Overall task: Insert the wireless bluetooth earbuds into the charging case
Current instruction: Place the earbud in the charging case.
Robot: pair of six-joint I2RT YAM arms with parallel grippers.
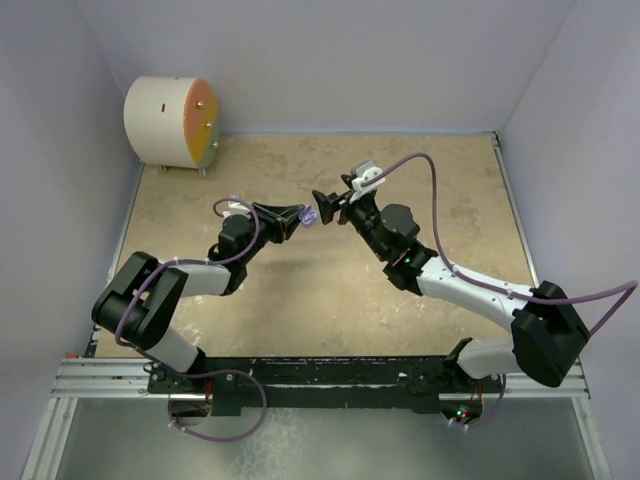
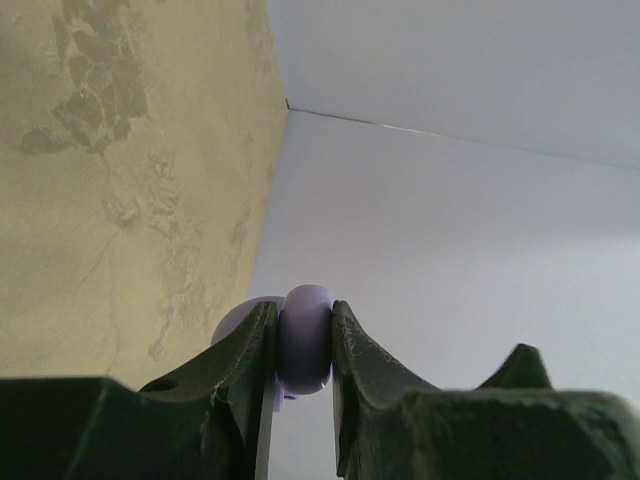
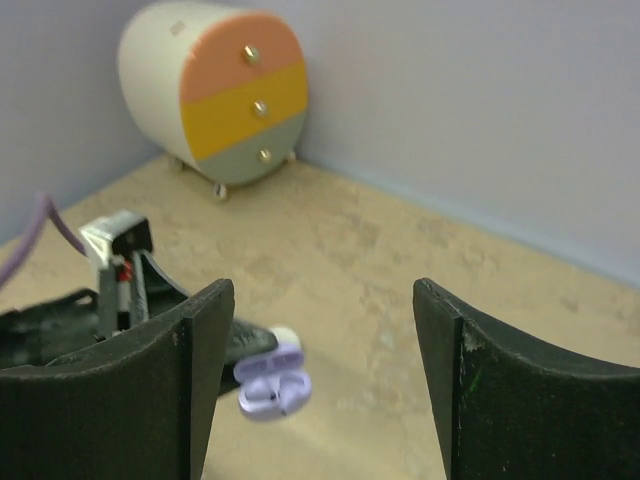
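We see the left gripper [image 1: 299, 217] closed narrowly on the lilac charging case [image 1: 310, 215], its two fingers [image 2: 250, 350] pressing the rounded shell from both sides. In the left wrist view the case [image 2: 305, 345] fills the gap between them. It sits near the middle of the bench [image 1: 330, 300], a little toward 12 o'clock.

From the right wrist view the case [image 3: 272, 385] looks hinged open, with a paler piece at its upper edge. The picture is too blurred there for us to tell whether earbuds lie in its pockets.

The right gripper [image 1: 326, 203] faces the case from its 2 o'clock side, just beside it. Its fingers [image 3: 190, 360] stand wide apart and hold nothing.

A small round drawer unit [image 1: 170, 122] with orange, yellow and grey-green fronts stands at the bench's 10 o'clock corner, well apart from both arms.
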